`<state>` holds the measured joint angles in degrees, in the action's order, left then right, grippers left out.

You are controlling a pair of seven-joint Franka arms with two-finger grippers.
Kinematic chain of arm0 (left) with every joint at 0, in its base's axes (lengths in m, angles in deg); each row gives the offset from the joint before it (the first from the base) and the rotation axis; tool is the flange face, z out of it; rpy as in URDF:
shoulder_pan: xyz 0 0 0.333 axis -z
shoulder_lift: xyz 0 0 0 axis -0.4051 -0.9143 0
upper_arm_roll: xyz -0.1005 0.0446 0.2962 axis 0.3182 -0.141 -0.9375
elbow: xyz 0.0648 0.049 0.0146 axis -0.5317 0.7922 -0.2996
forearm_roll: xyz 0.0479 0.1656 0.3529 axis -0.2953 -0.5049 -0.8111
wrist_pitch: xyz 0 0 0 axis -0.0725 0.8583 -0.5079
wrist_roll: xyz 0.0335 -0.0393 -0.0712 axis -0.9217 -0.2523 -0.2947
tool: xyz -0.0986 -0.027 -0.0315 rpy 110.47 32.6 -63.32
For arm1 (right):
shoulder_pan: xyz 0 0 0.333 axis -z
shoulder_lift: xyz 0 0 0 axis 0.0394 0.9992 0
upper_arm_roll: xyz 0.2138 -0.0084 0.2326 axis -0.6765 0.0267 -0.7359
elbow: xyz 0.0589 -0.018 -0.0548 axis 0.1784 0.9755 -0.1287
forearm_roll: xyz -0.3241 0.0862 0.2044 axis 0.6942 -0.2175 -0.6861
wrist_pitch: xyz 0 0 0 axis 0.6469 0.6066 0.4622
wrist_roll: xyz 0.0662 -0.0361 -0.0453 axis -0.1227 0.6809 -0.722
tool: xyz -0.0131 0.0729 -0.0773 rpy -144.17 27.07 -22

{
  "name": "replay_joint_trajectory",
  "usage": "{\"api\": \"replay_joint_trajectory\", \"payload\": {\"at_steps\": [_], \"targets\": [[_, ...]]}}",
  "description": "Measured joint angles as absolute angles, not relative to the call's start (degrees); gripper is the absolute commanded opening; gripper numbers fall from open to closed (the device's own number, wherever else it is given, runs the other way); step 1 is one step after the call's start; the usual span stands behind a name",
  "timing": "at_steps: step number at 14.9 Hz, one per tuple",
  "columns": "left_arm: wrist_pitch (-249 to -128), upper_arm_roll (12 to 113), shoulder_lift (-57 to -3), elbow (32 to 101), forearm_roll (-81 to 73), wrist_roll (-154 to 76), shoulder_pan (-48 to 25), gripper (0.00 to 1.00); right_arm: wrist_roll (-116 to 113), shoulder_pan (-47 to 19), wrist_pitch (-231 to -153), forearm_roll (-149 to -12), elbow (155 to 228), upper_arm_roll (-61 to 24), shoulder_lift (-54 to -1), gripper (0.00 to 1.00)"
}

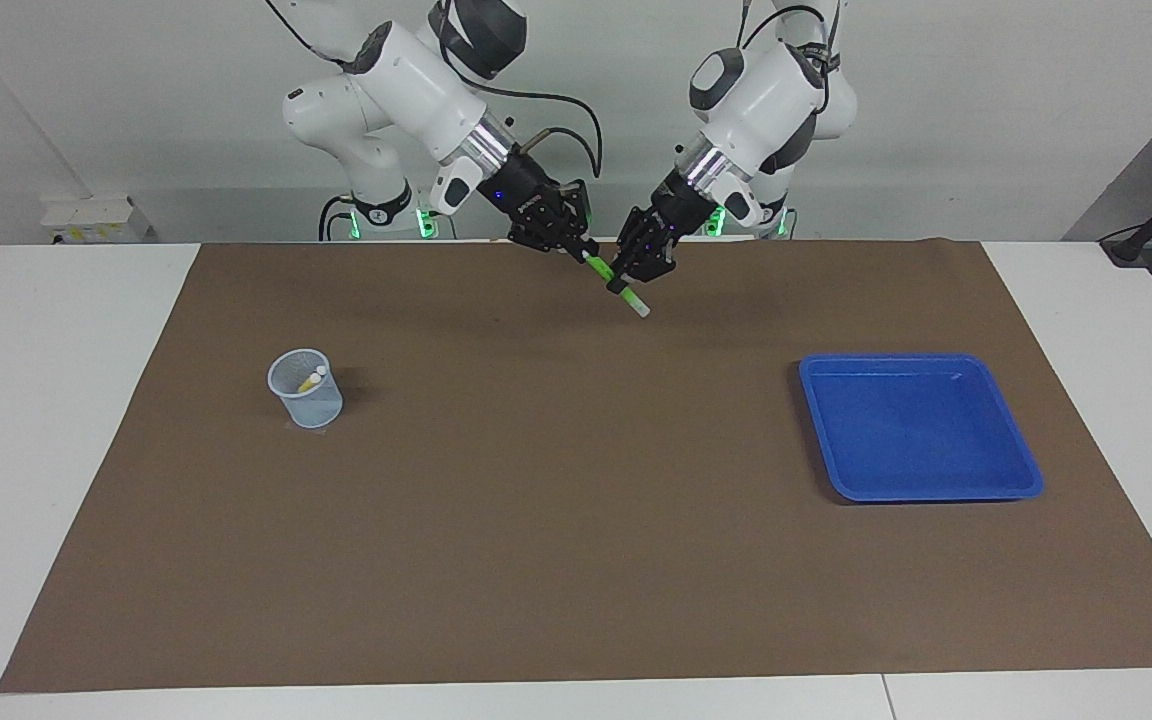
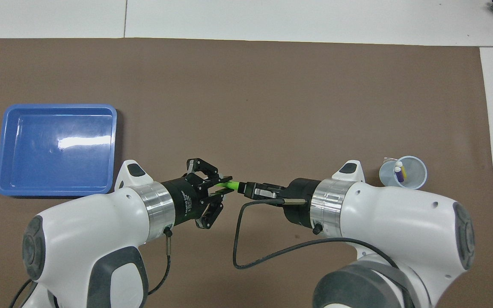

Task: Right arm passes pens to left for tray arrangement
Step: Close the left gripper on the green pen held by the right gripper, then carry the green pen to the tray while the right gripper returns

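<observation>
Mid-handover, above the brown mat close to the robots. Green pen pinched by the right gripper, the left gripper still closing on it. Blue tray toward the left arm's end holding nothing yet. Yellow and purple pens waiting in the mesh cup toward the right arm's end. Left to do: release, placement, two more passes.

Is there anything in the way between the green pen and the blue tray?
Nothing visible. The green pen is held in the air by the right gripper, with the left gripper still closing on it; only bare brown mat lies between it and the empty blue tray.
</observation>
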<state>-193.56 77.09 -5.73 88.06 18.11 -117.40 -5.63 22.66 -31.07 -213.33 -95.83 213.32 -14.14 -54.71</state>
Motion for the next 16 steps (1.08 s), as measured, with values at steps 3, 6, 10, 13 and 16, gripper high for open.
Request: {"api": "replay_joint_trajectory", "payload": {"at_steps": [3,6,10,13,16], "targets": [[-193.56,77.06,-5.45,88.29,17.72,-117.34,-5.51,0.00,22.35,-31.13,-213.21,-95.83,213.25,-14.13,-54.69,0.00],[-193.55,77.06,-5.35,88.36,17.53,-117.28,-5.51,0.00,22.30,-31.14,-213.17,-95.83,213.24,-14.17,-54.69,0.00],[-193.34,77.04,-5.17,88.39,17.24,-117.27,-5.51,0.00,22.30,-31.14,-212.87,-95.83,213.14,-14.16,-54.70,0.00],[-192.48,76.96,-4.94,88.39,17.06,-117.28,-5.51,0.00,22.30,-31.12,-212.12,-95.83,213.03,-14.10,-54.70,1.00],[-191.80,77.04,-4.33,88.38,17.06,-117.28,-5.47,0.00,22.29,-31.12,-212.04,-95.82,213.03,-14.13,-54.69,1.00]]}}
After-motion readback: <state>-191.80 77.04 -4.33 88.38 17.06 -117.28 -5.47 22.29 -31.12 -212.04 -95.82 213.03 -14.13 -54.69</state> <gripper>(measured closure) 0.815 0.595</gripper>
